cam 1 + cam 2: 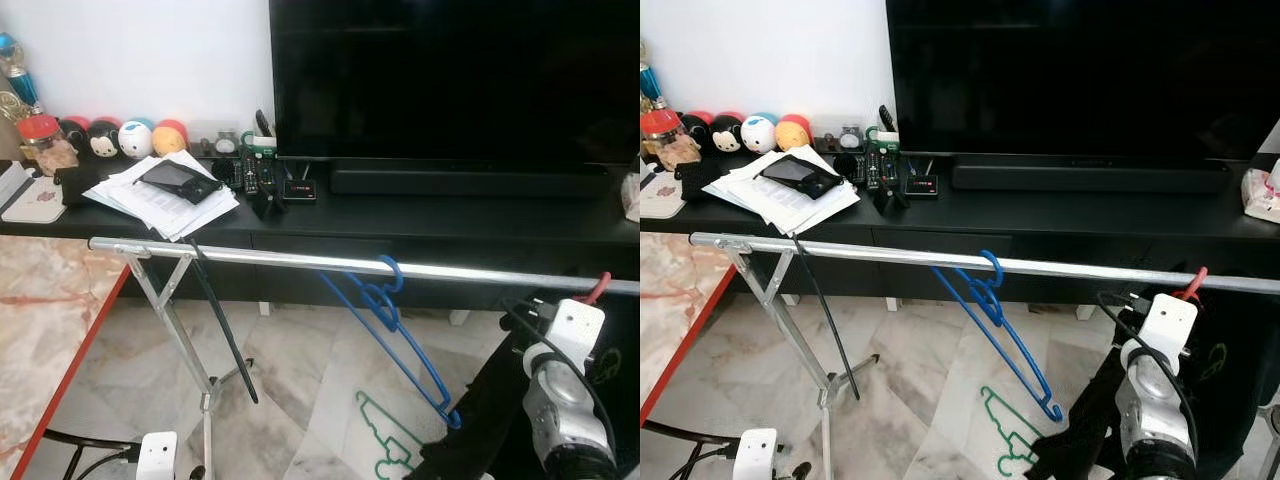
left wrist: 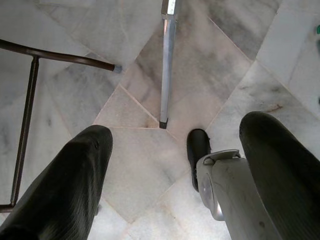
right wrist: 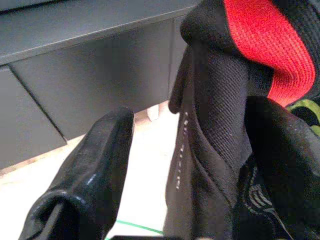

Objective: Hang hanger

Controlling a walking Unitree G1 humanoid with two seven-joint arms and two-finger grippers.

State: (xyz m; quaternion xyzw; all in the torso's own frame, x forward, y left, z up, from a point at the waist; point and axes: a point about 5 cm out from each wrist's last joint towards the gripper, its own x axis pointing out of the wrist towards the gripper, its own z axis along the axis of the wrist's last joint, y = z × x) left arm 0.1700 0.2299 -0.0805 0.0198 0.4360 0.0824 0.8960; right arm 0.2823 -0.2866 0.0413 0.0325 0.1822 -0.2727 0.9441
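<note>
Hanger (image 1: pixel 400 330), blue plastic, has its hook over the silver rail (image 1: pixel 300 259) of a clothes rack and hangs tilted, its lower corner swung toward the robot's right arm (image 1: pixel 565 400). 1 green hanger (image 1: pixel 1005 435) lies flat on the marble floor (image 1: pixel 290 370) below it, partly cut off by the frame edge. At the rail's right end a red hook (image 1: pixel 597 288) shows above a black garment (image 1: pixel 1090 410), most of it hidden behind the arm.

The right pincer (image 3: pixel 200 150) sits against that garment: its 2 black fingers (image 3: pixel 95 170) stand apart with dark fabric and a red band (image 3: pixel 265 45) between them, though whether they press the cloth is hard to make out. The left pincer (image 2: pixel 175 165) hangs low over the floor, fingers spread and holding nothing, near the rack's silver leg (image 2: pixel 167 60) and a dark metal frame (image 2: pixel 30 90).

Behind the rail a black TV counter (image 1: pixel 450 215) carries a large dark television (image 1: pixel 450 80), a soundbar (image 1: pixel 470 180), remotes (image 1: pixel 245 175), a stack of papers (image 1: pixel 165 200) with a black device (image 1: pixel 180 180) on top, and 4 round toy figures (image 1: pixel 120 138). A red-edged marble counter (image 1: pixel 50 320) is cut off at the left.
</note>
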